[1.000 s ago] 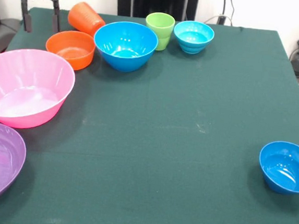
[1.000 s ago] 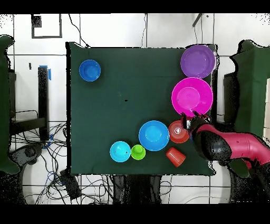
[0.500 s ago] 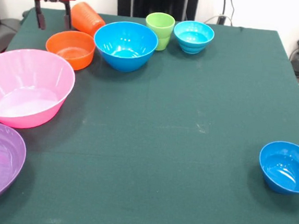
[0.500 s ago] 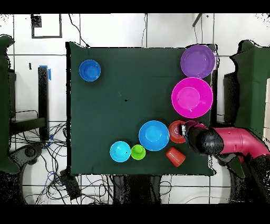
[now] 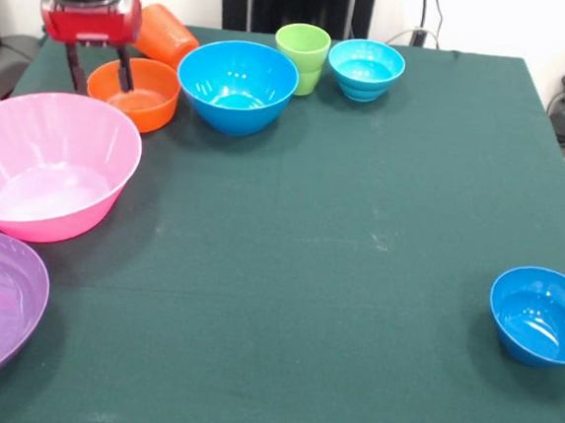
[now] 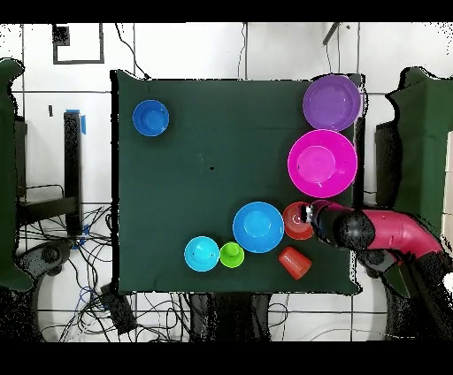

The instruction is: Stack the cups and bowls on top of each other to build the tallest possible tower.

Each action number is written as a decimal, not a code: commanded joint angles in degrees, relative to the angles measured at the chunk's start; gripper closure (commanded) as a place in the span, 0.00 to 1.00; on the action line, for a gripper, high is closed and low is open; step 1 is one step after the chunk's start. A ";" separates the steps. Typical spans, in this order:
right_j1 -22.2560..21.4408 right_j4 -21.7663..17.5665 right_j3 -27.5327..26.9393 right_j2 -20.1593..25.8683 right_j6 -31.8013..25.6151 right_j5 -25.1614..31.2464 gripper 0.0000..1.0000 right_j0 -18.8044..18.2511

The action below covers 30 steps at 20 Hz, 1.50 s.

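the tool hangs with its two prongs spread and empty, straddling the outer rim of the small orange bowl, likely to pinch that wall and lift it. no tower exists yet (every piece sits alone on the desk). the tipped orange cup lies just behind the tool, the medium blue bowl touches the orange one beside it, and the pink bowl crowds in front.

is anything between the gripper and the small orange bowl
Nothing visible. The open gripper hangs right over the orange bowl's rim on the pink bowl side, one finger inside, one outside.
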 commanded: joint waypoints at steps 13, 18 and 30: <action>17.00 -10.55 -14.83 -4.47 -5.09 -7.94 0.00 2.38; 17.32 -10.46 -15.38 -4.23 -6.39 -7.34 0.00 2.20; 17.57 -12.33 -15.44 -3.42 -7.39 -9.54 1.00 1.74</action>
